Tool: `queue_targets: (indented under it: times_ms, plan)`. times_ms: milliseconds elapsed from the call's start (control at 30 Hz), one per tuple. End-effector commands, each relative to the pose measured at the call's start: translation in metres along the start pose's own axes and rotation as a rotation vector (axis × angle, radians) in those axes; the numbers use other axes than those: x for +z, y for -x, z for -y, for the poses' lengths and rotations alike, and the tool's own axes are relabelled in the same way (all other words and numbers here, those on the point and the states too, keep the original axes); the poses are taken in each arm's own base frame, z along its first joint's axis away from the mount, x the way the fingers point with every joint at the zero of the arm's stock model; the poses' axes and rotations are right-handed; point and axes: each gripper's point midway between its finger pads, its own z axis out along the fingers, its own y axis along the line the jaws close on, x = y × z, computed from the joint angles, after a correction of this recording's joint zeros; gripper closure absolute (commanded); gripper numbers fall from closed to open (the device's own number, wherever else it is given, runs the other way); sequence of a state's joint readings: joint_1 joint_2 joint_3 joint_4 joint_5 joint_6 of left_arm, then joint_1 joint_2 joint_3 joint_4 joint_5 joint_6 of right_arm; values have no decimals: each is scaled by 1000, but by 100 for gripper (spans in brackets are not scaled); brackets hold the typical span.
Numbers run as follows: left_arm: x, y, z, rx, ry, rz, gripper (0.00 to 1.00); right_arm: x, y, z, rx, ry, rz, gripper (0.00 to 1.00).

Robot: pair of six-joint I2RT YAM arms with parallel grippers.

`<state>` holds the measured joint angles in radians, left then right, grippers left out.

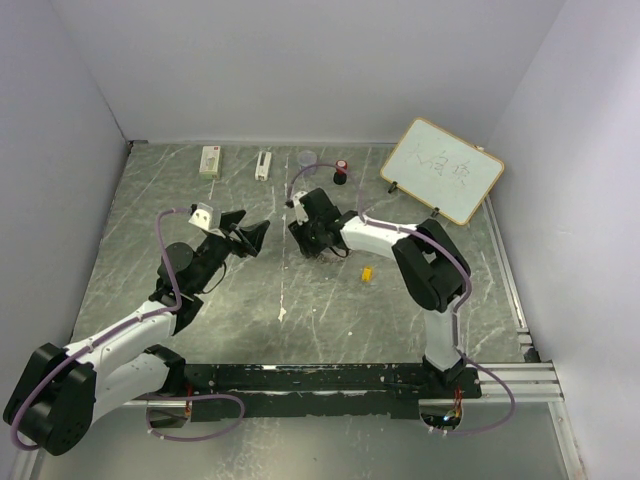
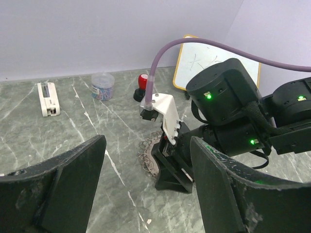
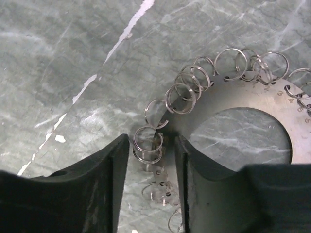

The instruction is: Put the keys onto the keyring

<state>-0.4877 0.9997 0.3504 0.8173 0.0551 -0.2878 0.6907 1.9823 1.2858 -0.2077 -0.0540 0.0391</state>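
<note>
The keyring (image 3: 243, 92) is a flat metal ring lying on the table, its rim strung with small wire loops. My right gripper (image 3: 151, 160) stands open astride that rim, with one loop (image 3: 148, 145) between its fingers and a gap on each side. From the left wrist view the keyring (image 2: 147, 154) shows beside the right fingers (image 2: 172, 174). My left gripper (image 2: 146, 194) hangs open and empty a short way to its left. A yellow-orange key (image 1: 367, 272) lies on the table just right of the right gripper (image 1: 312, 240). The green key is out of view.
A small whiteboard (image 1: 441, 170) leans at the back right. A red-topped black knob (image 1: 342, 168), a clear cup (image 1: 307, 158) and two white boxes (image 1: 210, 161) (image 1: 263, 165) stand along the back edge. White walls close in three sides.
</note>
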Motion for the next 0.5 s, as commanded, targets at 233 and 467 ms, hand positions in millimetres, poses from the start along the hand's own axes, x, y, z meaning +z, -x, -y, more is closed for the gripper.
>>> queue_targets:
  times_ms: [233,467]
  plan:
    - [3,12,0,5,-6,35,19,-3,-1,20,-17,-118,-14,99]
    - [3,14,2,2,-14,37,19,-38,30,17,-12,-104,114,100]
